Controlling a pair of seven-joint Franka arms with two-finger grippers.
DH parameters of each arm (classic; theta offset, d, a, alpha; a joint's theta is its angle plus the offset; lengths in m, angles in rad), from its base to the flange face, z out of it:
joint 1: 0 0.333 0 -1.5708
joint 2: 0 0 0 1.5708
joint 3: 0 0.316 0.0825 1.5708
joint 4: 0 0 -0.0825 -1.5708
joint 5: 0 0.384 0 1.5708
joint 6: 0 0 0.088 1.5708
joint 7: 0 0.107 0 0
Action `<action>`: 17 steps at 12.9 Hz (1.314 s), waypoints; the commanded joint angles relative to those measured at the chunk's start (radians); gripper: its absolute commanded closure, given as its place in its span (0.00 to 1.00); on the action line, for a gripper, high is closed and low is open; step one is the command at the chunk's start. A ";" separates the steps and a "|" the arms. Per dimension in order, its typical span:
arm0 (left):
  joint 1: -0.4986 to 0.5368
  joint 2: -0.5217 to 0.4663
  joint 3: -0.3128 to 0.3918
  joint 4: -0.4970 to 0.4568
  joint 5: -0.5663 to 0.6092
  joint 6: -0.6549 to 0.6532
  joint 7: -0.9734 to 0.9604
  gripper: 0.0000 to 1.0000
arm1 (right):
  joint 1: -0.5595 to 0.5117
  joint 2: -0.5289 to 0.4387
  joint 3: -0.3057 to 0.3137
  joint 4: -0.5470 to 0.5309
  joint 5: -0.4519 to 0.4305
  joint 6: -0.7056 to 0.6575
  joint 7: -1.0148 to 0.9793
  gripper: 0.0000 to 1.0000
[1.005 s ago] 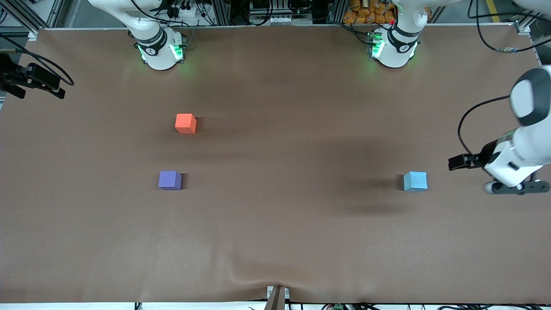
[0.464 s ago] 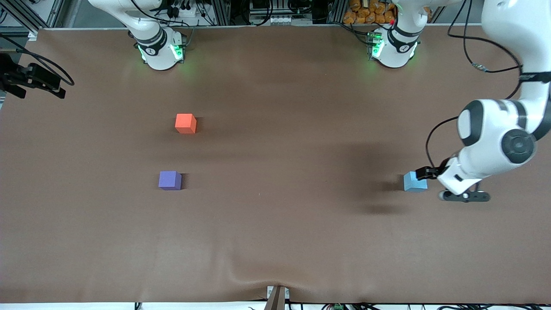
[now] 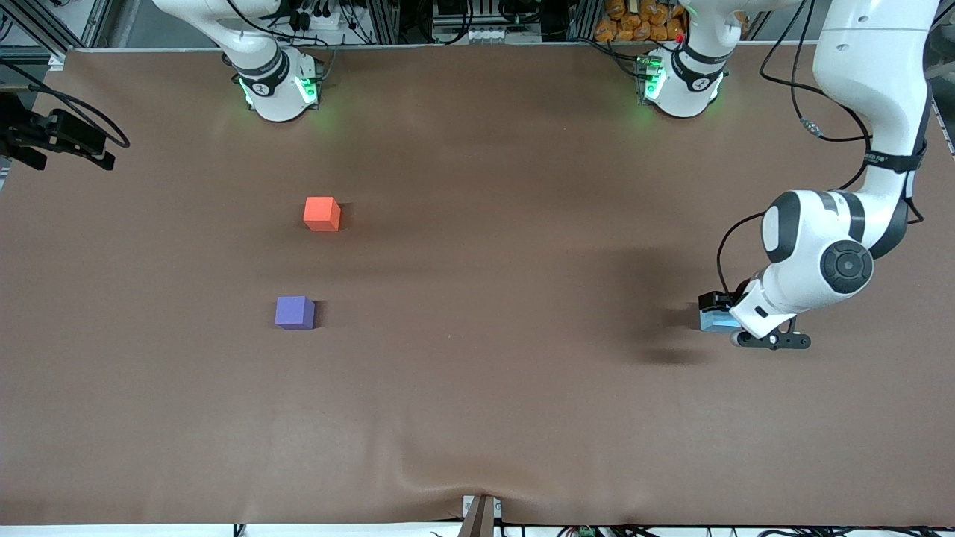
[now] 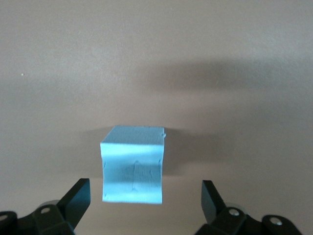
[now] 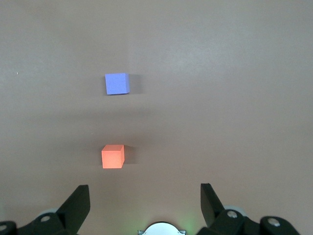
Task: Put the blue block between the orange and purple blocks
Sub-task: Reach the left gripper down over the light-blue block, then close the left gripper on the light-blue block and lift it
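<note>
A: Step in hand?

B: Approach for pickup. Left gripper (image 4: 144,196) low over the small sky-blue matte cube (image 4: 132,165), fingers (image 4: 77,197) spread wide, one on each side of the cube, not touching it. Nothing held.

A: Location of the cube?

B: On the brown table covering (image 3: 485,388) toward the left arm's end, partly hidden under the left wrist in the front view (image 3: 715,321). Upright, resting flat.

A: Location of the targets?

B: Small orange-red matte cube (image 3: 322,214) and small violet-purple matte cube (image 3: 295,312) toward the right arm's end, well apart from the blue one. Purple nearer to the front camera than orange; open gap between the two, judged wide enough for one cube.

A: Right arm?

B: Waiting. Right gripper (image 5: 144,200) held high toward the right arm's end of the table, fingers spread, empty; orange (image 5: 113,156) and purple (image 5: 117,83) cubes both visible below it.

A: Requirements for the next move?

B: Probably a little more descent until the pads bracket the cube's side faces, then closure on it. Cube sits slightly off centre between the fingers, closer to one; small lateral correction advisable before closing, otherwise a push or twist of the cube likely. After that: lift, long carry across the table, lowering into the gap.

A: Obstructions?

B: None seen on the path. Only cables and rack hardware (image 3: 477,22) along the base edge, plus a black device (image 3: 52,138) at the right arm's end, both off the carry line. Main risk at placement: knocking orange or purple on entry.
</note>
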 commanded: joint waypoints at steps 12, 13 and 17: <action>0.019 0.093 0.006 -0.007 0.070 0.131 -0.006 0.77 | -0.021 0.004 0.008 0.006 0.023 -0.019 -0.007 0.00; 0.018 0.085 0.006 -0.011 0.070 0.128 -0.008 0.86 | -0.021 0.004 0.008 0.006 0.023 -0.018 -0.006 0.00; 0.018 0.018 0.006 -0.021 0.070 0.062 -0.009 0.86 | -0.021 0.006 0.008 0.006 0.023 -0.023 -0.006 0.00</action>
